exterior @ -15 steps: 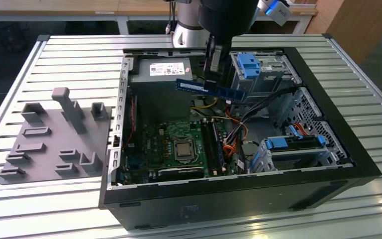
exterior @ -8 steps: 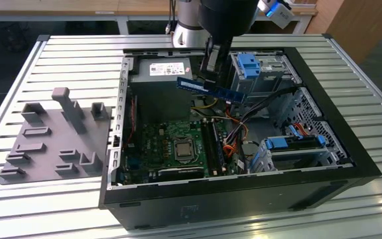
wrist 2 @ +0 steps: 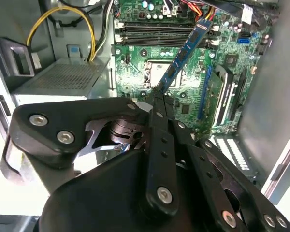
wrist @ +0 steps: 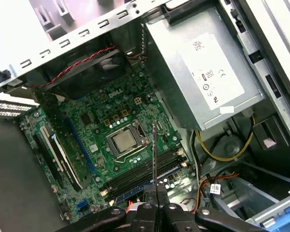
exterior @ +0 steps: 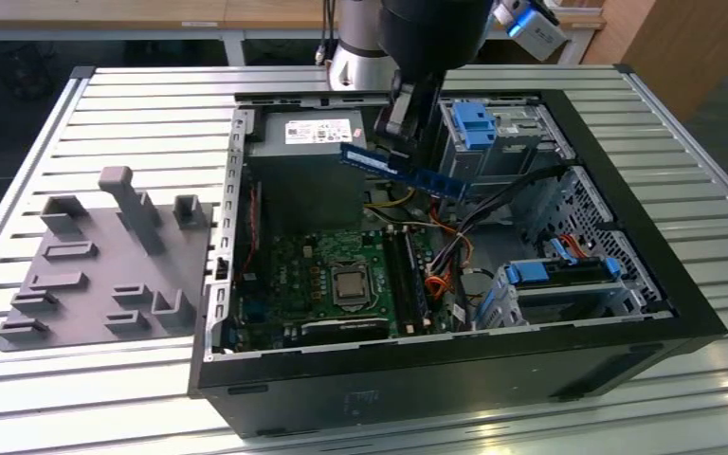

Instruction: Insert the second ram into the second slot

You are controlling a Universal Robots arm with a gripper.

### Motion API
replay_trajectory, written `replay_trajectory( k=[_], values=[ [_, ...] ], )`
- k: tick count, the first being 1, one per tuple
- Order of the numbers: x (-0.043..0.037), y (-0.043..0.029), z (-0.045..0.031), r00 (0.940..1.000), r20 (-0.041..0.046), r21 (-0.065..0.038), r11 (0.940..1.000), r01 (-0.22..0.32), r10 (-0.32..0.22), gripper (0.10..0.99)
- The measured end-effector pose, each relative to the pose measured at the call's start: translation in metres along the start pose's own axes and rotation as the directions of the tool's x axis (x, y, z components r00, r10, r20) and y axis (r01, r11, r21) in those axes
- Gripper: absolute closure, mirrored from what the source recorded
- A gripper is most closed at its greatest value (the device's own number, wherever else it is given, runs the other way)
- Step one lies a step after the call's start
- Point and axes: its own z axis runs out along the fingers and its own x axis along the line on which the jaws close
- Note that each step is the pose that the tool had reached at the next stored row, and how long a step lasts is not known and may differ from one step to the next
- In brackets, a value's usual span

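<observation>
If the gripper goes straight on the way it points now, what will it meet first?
Probably the motherboard, near its black memory slots, and the second ram shut in the fingers would touch before the gripper itself. Depth is unclear, so the exact spot is uncertain.

The arm point(exterior: 430, 33) is a thick black column beside a rounded silver-grey joint point(exterior: 361, 59), with a small pale box point(exterior: 535, 30) glowing blue at its side, perhaps a camera. Close up in the second wrist view, the gripper point(wrist 2: 157, 99) is matt black, built of flat linked bars point(wrist 2: 72, 128) with rounded ends, pinned by bright silver screws point(wrist 2: 164, 195) and narrowing to two slim fingers point(wrist 2: 158, 121).
</observation>
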Motion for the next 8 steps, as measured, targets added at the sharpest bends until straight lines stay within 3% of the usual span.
replay_trajectory(
  k=[8],
  values=[
    [0.0,0.0,0.0003,0.9962,0.0034,0.001,0.9962,-0.087,0.087,0.969]
  ],
)
